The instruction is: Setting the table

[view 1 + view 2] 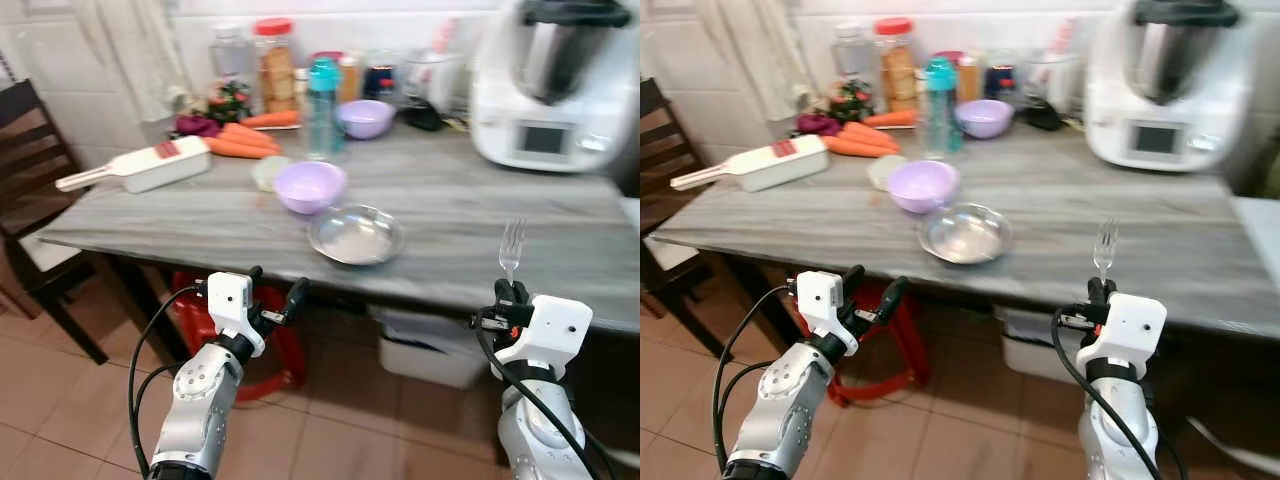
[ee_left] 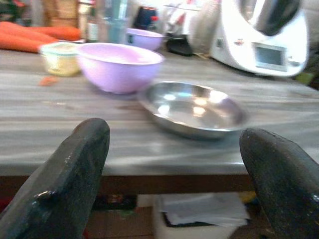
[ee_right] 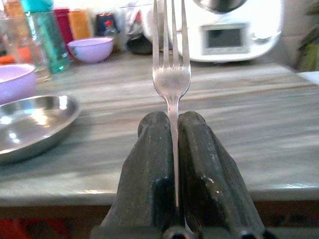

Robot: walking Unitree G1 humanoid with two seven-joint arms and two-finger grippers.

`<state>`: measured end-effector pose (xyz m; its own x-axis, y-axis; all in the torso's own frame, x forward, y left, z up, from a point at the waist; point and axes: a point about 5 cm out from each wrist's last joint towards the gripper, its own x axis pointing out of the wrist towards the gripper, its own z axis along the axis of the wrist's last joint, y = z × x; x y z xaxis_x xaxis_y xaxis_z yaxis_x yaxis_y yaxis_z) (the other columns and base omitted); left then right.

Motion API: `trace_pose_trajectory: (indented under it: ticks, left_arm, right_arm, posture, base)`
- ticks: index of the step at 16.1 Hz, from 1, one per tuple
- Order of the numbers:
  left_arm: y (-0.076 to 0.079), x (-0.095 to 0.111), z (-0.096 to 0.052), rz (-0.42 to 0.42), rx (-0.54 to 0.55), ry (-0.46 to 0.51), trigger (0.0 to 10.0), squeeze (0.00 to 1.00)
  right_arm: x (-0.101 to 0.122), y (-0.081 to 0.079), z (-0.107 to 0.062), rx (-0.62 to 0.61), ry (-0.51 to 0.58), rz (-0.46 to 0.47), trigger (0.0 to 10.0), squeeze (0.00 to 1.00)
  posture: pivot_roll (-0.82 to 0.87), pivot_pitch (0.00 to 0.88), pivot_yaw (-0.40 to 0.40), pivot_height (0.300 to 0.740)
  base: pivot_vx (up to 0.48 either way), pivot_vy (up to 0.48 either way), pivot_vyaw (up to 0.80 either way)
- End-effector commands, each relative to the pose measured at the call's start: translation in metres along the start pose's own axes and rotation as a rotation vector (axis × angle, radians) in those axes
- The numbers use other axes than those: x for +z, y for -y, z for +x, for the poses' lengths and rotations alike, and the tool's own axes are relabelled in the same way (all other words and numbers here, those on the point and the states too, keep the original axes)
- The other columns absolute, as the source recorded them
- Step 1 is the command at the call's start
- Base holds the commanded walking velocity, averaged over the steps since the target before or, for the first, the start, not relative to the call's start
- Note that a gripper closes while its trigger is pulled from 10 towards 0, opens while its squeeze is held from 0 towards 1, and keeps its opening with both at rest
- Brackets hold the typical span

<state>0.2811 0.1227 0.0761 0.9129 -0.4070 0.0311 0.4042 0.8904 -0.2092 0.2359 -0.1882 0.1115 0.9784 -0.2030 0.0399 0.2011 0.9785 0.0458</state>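
Observation:
A silver fork (image 1: 512,246) is held level, tines forward, with my right gripper (image 1: 511,291) shut on its handle just in front of the grey table's (image 1: 450,215) near edge. The right wrist view shows both fingers (image 3: 199,164) pressed against the fork (image 3: 171,74). A round steel plate (image 1: 355,235) lies near the table's front, a lilac bowl (image 1: 310,186) touching its far left side. A second lilac bowl (image 1: 366,118) sits further back. My left gripper (image 1: 277,292) is open and empty, held just in front of the table edge, facing the steel plate (image 2: 194,107).
A white kitchen machine (image 1: 555,85) stands at the back right. Carrots (image 1: 243,140), a teal bottle (image 1: 323,108), jars and a white slicer (image 1: 150,166) crowd the back left. A dark chair (image 1: 40,200) is at the left, a red stool (image 1: 270,340) and a white bin (image 1: 420,350) under the table.

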Motion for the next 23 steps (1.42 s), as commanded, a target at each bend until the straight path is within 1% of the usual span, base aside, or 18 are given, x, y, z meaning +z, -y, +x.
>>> trace_pose_trajectory:
  ticks: [1, 5, 7, 8, 9, 10, 11, 13, 14, 15, 17, 19, 20, 22, 23]
  left_arm:
    - [-0.002, 0.005, 0.002, 0.013, 0.001, 0.007, 10.0, 0.0]
    - [-0.002, 0.003, -0.001, 0.025, -0.007, -0.007, 10.0, 0.0]
    - [-0.004, 0.004, -0.009, 0.082, -0.036, -0.019, 10.0, 0.0]
    - [-0.005, 0.004, -0.012, 0.085, -0.039, -0.019, 10.0, 0.0]
    - [-0.008, 0.004, -0.018, 0.092, -0.046, -0.021, 10.0, 0.0]
    - [-0.009, 0.004, -0.02, 0.093, -0.053, -0.021, 10.0, 0.0]
    - [-0.009, 0.005, -0.022, 0.095, -0.071, -0.023, 10.0, 0.0]
    - [-0.002, 0.004, -0.027, 0.104, -0.161, -0.041, 10.0, 0.0]
    - [0.0, 0.004, -0.029, 0.112, -0.21, -0.053, 10.0, 0.0]
    - [0.001, 0.004, -0.029, 0.112, -0.223, -0.057, 10.0, 0.0]
    - [0.0, 0.004, -0.03, 0.12, -0.251, -0.069, 10.0, 0.0]
    - [0.002, 0.004, -0.029, 0.12, -0.277, -0.078, 10.0, 0.0]
    - [0.003, 0.004, -0.029, 0.118, -0.283, -0.079, 10.0, 0.0]
    - [0.006, 0.001, -0.029, 0.106, -0.309, -0.087, 10.0, 0.0]
    - [0.008, 0.001, -0.029, 0.107, -0.317, -0.091, 10.0, 0.0]
  right_arm:
    - [0.005, -0.004, 0.002, 0.01, 0.025, 0.003, 10.0, 0.0]
    - [0.004, -0.005, 0.004, 0.016, 0.022, 0.009, 10.0, 0.0]
    - [0.003, -0.007, 0.005, 0.022, 0.019, 0.02, 10.0, 0.0]
    - [0.003, -0.008, 0.006, 0.024, 0.018, 0.021, 10.0, 0.0]
    - [0.002, -0.009, 0.006, 0.026, 0.016, 0.022, 10.0, 0.0]
    - [0.002, -0.009, 0.006, 0.027, 0.015, 0.024, 10.0, 0.0]
    - [0.001, -0.009, 0.006, 0.027, 0.012, 0.026, 10.0, 0.0]
    - [-0.002, -0.009, 0.006, 0.02, -0.008, 0.04, 10.0, 0.0]
    - [-0.005, -0.009, 0.008, 0.011, -0.042, 0.099, 10.0, 0.0]
    - [-0.006, -0.009, 0.008, 0.008, -0.052, 0.112, 10.0, 0.0]
    - [-0.008, -0.009, 0.016, 0.009, -0.08, 0.121, 10.0, 0.0]
    - [-0.016, -0.01, 0.023, 0.008, -0.159, 0.148, 10.0, 0.0]
    - [-0.017, -0.01, 0.026, 0.014, -0.17, 0.144, 10.0, 0.0]
    - [-0.016, -0.011, 0.041, 0.018, -0.192, 0.158, 10.0, 0.0]
    - [-0.016, -0.012, 0.044, 0.025, -0.212, 0.161, 10.0, 0.0]
  posture:
    - [-0.06, 0.0, 0.051, 0.74]
    - [-0.06, 0.0, 0.05, 0.74]
    - [-0.05, 0.0, 0.049, 0.74]
    - [-0.05, 0.0, 0.049, 0.74]
    - [-0.05, 0.0, 0.049, 0.74]
    - [-0.05, 0.0, 0.051, 0.74]
    - [-0.05, 0.0, 0.051, 0.74]
    - [-0.04, 0.0, 0.047, 0.74]
    - [-0.04, 0.0, 0.047, 0.74]
    - [-0.04, 0.0, 0.047, 0.74]
    - [-0.05, 0.0, 0.051, 0.74]
    - [-0.05, 0.0, 0.052, 0.74]
    - [-0.05, 0.0, 0.052, 0.74]
    - [-0.05, 0.0, 0.05, 0.74]
    - [-0.05, 0.0, 0.047, 0.74]
  base:
    - [0.42, 0.0, 0.0]
    - [0.379, 0.0, 0.0]
    - [0.0, 0.0, 0.0]
    - [0.0, 0.0, 0.0]
    - [0.0, 0.0, 0.0]
    - [0.0, 0.0, 0.0]
    - [0.0, 0.0, 0.0]
    - [0.0, 0.0, 0.0]
    - [0.0, 0.0, 0.0]
    - [0.0, 0.0, 0.0]
    - [0.0, 0.0, 0.0]
    - [0.0, 0.0, 0.0]
    - [0.0, 0.0, 0.0]
    - [0.0, 0.0, 0.0]
    - [0.0, 0.0, 0.0]
